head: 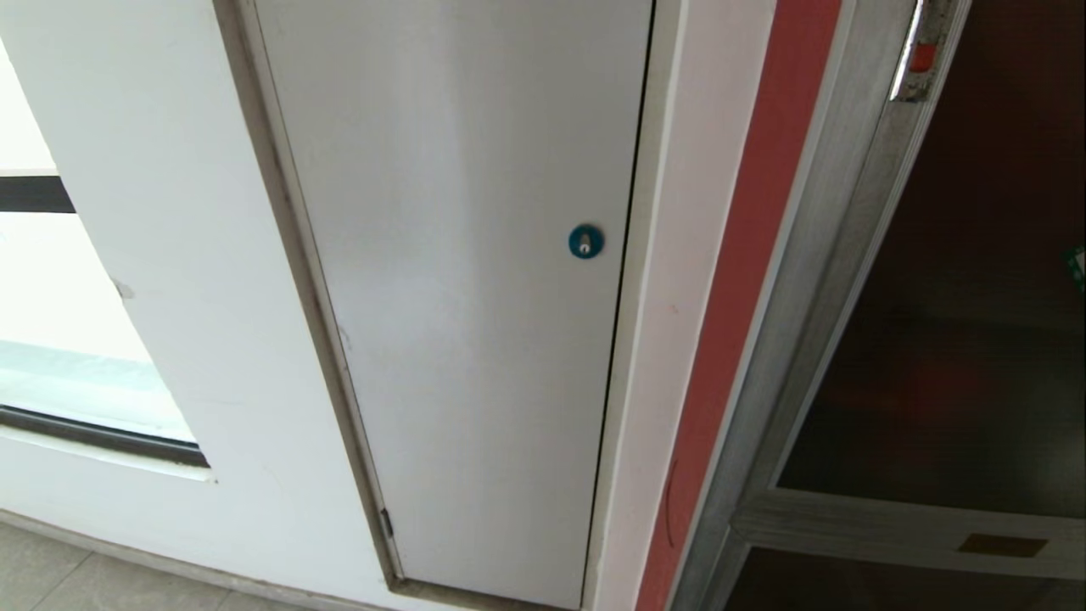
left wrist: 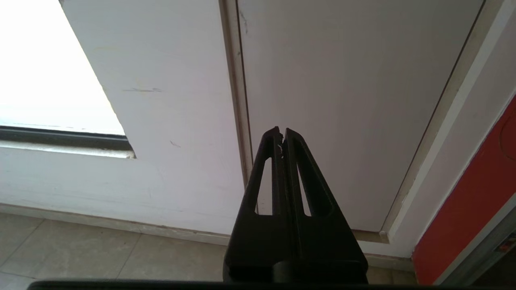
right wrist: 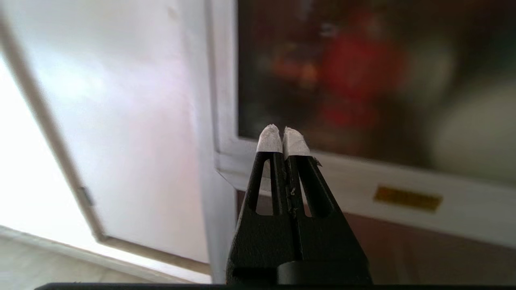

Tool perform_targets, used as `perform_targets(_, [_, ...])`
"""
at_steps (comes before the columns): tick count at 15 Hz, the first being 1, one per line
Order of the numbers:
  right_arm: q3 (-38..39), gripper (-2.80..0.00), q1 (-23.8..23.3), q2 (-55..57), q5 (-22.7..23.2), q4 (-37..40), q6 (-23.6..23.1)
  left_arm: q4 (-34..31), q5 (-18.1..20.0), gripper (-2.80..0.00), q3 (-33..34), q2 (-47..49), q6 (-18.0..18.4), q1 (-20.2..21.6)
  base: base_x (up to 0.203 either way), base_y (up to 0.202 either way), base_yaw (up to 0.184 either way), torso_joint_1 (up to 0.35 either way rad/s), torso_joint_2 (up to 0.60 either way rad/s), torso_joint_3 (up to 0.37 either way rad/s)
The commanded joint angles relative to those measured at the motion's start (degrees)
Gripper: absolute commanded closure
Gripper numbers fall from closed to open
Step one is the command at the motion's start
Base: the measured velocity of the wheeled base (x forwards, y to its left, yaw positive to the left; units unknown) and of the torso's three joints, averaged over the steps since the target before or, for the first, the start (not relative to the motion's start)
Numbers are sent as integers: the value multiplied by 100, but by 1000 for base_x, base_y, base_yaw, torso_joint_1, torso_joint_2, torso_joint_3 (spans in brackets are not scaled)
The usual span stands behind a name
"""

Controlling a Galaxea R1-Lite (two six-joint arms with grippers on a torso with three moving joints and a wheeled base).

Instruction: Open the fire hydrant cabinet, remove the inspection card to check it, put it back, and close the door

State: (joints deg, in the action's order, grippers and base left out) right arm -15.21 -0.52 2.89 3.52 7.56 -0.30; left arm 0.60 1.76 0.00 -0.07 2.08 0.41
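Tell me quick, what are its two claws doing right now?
Left gripper: shut, empty, pointing at the grey-white door.
Right gripper: shut, empty, pointing at the cabinet.

1. Your left gripper (left wrist: 281,133) is all black. It has two long, thin fingers (left wrist: 269,161) that get pointy at the end.
2. Each finger has a long hole cut through it.
3. Your right gripper (right wrist: 283,135) has the same black shape, but its fingertips (right wrist: 269,141) wear white wraps that look a bit rough.
4. Both grippers grow out of a wide black block.
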Motion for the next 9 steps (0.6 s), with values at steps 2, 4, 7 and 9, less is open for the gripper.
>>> perform_targets(2, [-1010,0,0,1131,324,203,13,2,0,0,35,7,2,2,0,0,0,0,0,0])
perform_targets(4, [-1727,0,0,1744,699,261,16,2,0,0,35,7,2,2,0,0,0,0,0,0])
perform_targets(7, [-2579,0,-1,2649,1339,292,16,2,0,0,35,7,2,2,0,0,0,0,0,0])
perform_targets(9, [-3196,0,0,3358,1643,301,26,2,0,0,35,7,1,2,0,0,0,0,0,0])
